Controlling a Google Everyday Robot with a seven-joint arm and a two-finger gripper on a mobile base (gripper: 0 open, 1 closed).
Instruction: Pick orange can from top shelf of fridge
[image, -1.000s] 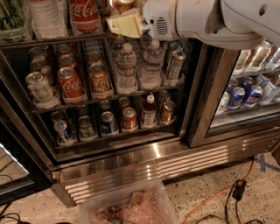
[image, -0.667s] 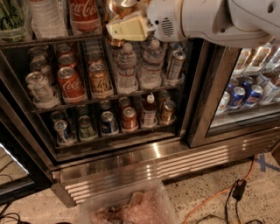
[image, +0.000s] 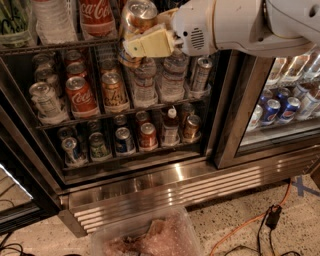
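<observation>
Up at the top of the view, the gripper (image: 145, 31) is pressed onto the orange can (image: 138, 15). One cream finger (image: 150, 42) lies flat across the can's lower front, and a second cream piece shows at the can's upper right side. The can sits tilted between them, its silver lid turned towards the camera. To the right, the gripper's white wrist and the arm (image: 235, 22) run off the frame's edge.

At far left, the clear bottles (image: 52, 20) on the top shelf (image: 55, 46) are cut off by the upper edge, as is the red Coca-Cola bottle (image: 97, 15) beside them. The finger hides the can's middle, so its lettering cannot be read. Its base does not touch the shelf. The wrist covers the shelf behind it. Further right, the blue cans (image: 272, 110) sit behind the glass of the next door, brightly lit and plainly seen.

The can lies at the left end of the gripper, just right of the Coca-Cola bottle, at top-shelf height in the fridge (image: 150, 180).
</observation>
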